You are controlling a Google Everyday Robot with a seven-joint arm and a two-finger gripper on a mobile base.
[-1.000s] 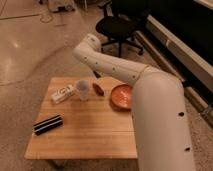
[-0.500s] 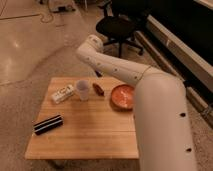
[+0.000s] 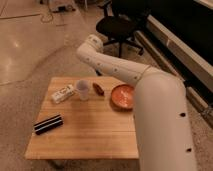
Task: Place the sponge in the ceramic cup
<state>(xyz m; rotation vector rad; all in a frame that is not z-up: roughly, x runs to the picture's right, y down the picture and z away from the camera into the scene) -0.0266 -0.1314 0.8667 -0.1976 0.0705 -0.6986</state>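
Camera view shows the gripper (image 3: 98, 88) seemingly just beside the ceramic cup (image 3: 82, 90), grasp unclear.

White arm (image 3: 150, 100) hiding jaws, orange bowl (image 3: 122, 96), pale cup (image 3: 82, 90)

My tool (image 3: 98, 73) mostly hidden under my arm (image 3: 125, 75), just beyond the ceramic cup (image 3: 82, 90), chair (image 3: 120, 27) top cropped

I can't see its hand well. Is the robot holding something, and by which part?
It cannot be told. The gripper sits under the arm, just right of the ceramic cup, and any hold is hidden.
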